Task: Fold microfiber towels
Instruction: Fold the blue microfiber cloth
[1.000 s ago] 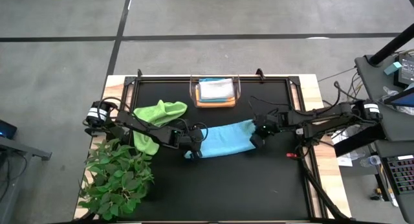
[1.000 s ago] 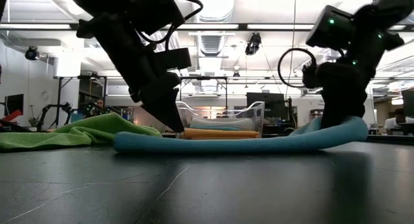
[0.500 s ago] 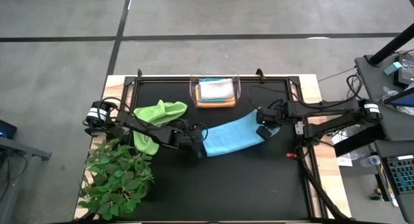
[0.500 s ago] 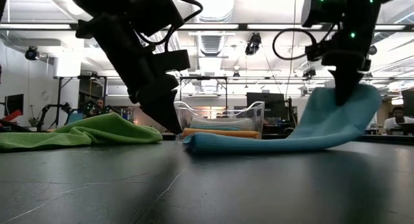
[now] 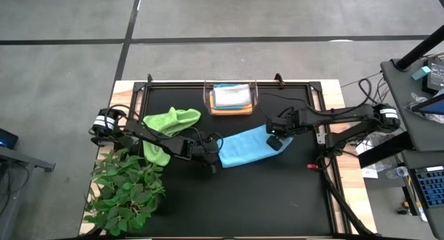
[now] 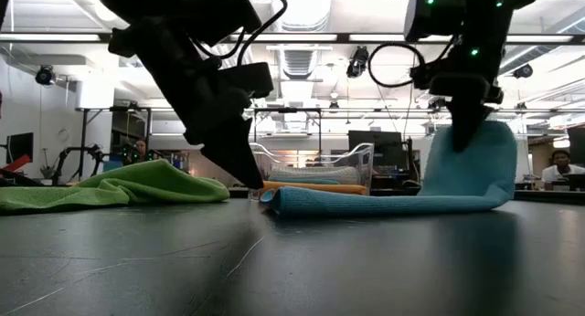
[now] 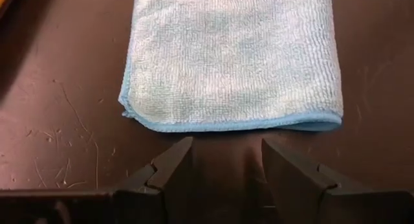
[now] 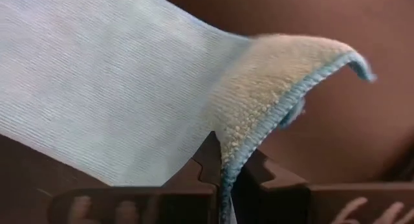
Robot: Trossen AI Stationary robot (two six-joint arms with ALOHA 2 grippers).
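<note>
A light blue towel (image 5: 244,147) lies at the middle of the black table, its right end raised. My right gripper (image 5: 275,139) is shut on that end, above the table (image 6: 460,138). My left gripper (image 5: 211,164) stands open just off the towel's left edge (image 7: 226,125), fingertips low over the table (image 7: 226,162), touching nothing. A lime green towel (image 5: 166,125) lies bunched on the table behind the left arm. Folded towels sit in the clear bin (image 5: 230,98), a pale one on an orange one. My right gripper pinches the light blue towel's hemmed edge (image 8: 249,143) at its right end between its two fingers (image 8: 207,162), coming from above and pointing steeply down. That end (image 6: 475,161) stands up off the table, while the rest (image 6: 366,202) lies flat on it. I cannot count the layers.
A leafy green plant (image 5: 128,188) fills the near left corner beside the left arm. The clear bin stands at the table's far edge, in the middle. Bare black tabletop (image 5: 263,198) stretches along the near side and to the right.
My right gripper has risen with the light blue towel's right end and tipped more steeply down. That end has gone from lying low to standing upright. The towel's left end has slid toward the table's right, off from under my left gripper's tips.
</note>
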